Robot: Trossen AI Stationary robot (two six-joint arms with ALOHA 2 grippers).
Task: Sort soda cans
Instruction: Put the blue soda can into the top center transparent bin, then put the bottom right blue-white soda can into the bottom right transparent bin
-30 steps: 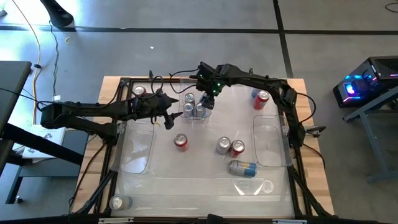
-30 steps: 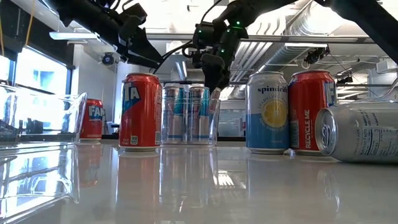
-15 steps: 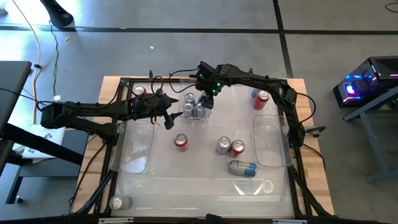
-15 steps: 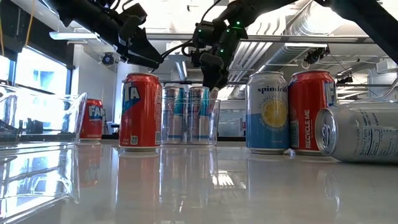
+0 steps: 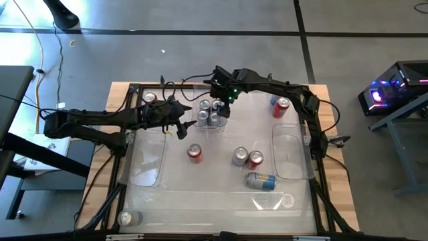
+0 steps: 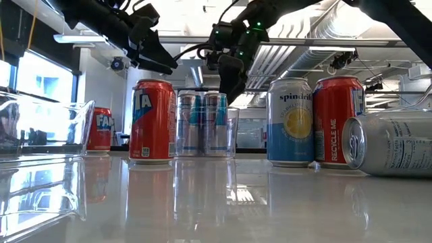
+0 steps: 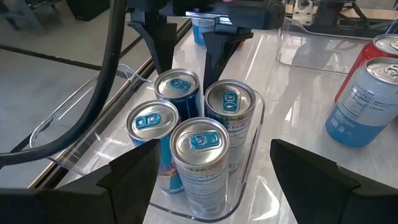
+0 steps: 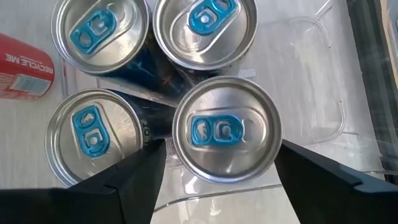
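Four silver cans with blue tabs stand upright, packed together in a small clear bin. My right gripper hangs open just above them, pointing steeply down. Its fingers stand on either side of one can's top; I see no hold on it. To the left of the bin my left gripper waits open, facing the cans. Loose cans stand on the table: a red one, a silver and red pair and a lying silver-blue one.
Large clear bins lie at the table's left, right and near edge. A red and a blue can stand at the far right, a red can at the far left, and a silver can at the near left corner.
In the low view my right gripper's fingertips have stayed just above the cans in the small bin. In the high view the top of the fourth can there shows more than before. That can has settled upright into the bin; the other cans have not moved.
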